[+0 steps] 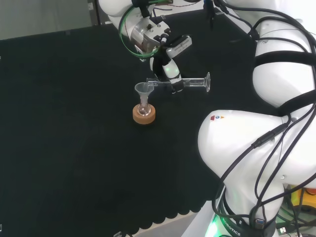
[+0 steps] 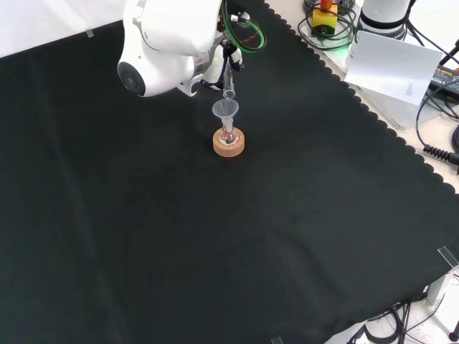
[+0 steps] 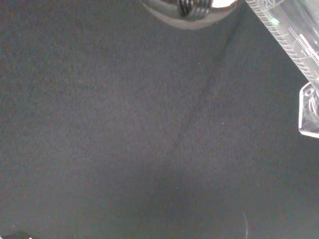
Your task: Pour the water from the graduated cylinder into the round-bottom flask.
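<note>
Gripping the cylinder (image 1: 183,84) with curled fingers, the robot hand (image 1: 170,69) holds it level. Its mouth sits over the funnel (image 1: 142,90), beside the robot hand. Below, the flask (image 1: 143,109) stands in a cork ring (image 1: 144,115).

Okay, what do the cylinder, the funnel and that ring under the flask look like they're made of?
Graduated cylinder: clear glass or plastic, glossy; the cloth shows through it and printed marks run along its wall. Funnel: clear too, probably glass or plastic, with a bright rim. Ring stand: tan, matte and grainy, likely cork. The round-bottom flask on it is also transparent.
</note>
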Robot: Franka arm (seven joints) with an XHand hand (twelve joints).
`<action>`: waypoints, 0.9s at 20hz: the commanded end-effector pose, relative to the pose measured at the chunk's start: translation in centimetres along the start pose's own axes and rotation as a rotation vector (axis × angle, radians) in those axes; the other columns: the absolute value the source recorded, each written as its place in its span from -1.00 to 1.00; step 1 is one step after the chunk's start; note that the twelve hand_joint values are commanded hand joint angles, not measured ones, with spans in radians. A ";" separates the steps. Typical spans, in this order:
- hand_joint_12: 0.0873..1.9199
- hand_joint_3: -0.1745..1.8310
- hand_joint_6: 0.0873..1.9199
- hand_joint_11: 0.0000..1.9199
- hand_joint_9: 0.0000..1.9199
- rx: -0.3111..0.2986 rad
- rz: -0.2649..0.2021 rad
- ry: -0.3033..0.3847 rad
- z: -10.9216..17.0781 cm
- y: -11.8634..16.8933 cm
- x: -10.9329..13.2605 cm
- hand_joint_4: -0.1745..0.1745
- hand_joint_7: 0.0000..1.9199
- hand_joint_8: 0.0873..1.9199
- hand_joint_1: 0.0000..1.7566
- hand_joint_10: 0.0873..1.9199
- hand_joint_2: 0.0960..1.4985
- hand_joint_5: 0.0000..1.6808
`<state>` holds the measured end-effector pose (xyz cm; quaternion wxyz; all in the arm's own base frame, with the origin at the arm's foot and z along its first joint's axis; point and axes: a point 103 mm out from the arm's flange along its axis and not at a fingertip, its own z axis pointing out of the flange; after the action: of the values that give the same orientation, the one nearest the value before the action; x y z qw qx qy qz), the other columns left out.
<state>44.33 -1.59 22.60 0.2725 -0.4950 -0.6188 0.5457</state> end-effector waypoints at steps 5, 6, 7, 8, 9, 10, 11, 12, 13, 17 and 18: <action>-0.33 -0.84 -0.27 0.26 0.25 0.011 0.023 -0.026 -0.1 -0.4 0.0 -0.94 0.02 -0.07 0.72 -0.21 0.33 0.27; -0.33 -0.84 -0.27 0.26 0.25 0.012 0.022 -0.027 -0.1 -0.4 0.1 -0.94 0.02 -0.07 0.72 -0.20 0.33 0.27; -0.34 -0.84 -0.27 0.26 0.25 0.012 0.022 -0.030 -0.2 -0.5 0.1 -0.94 0.02 -0.07 0.72 -0.20 0.33 0.27; -0.34 -0.84 -0.27 0.26 0.25 0.013 0.023 -0.032 -0.2 -0.5 0.1 -0.94 0.02 -0.07 0.72 -0.20 0.33 0.27; -0.34 -0.84 -0.27 0.26 0.25 0.013 0.022 -0.032 -0.2 -0.5 0.1 -0.94 0.02 -0.07 0.72 -0.20 0.33 0.27; -0.34 -0.84 -0.27 0.26 0.25 0.014 0.022 -0.033 -0.2 -0.6 0.1 -0.94 0.02 -0.07 0.72 -0.20 0.33 0.27; -0.34 -0.84 -0.27 0.26 0.25 0.015 0.022 -0.034 -0.3 -0.6 0.1 -0.94 0.02 -0.07 0.72 -0.20 0.33 0.27; -0.34 -0.84 -0.27 0.26 0.25 0.016 0.024 -0.036 -0.3 -0.6 0.1 -0.94 0.02 -0.07 0.72 -0.20 0.33 0.27; -0.34 -0.84 -0.26 0.26 0.25 0.017 0.024 -0.036 -0.3 -0.6 0.1 -0.94 0.02 -0.07 0.72 -0.20 0.33 0.27; -0.34 -0.84 -0.26 0.26 0.25 0.013 0.023 -0.038 -0.2 -0.5 0.2 -0.94 0.02 -0.07 0.72 -0.20 0.33 0.27; -0.34 -0.84 -0.26 0.26 0.25 0.015 0.024 -0.039 -0.2 -0.4 0.2 -0.95 0.02 -0.07 0.72 -0.20 0.33 0.27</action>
<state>44.34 -1.27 23.19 0.2577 -0.4899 -0.6141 0.5626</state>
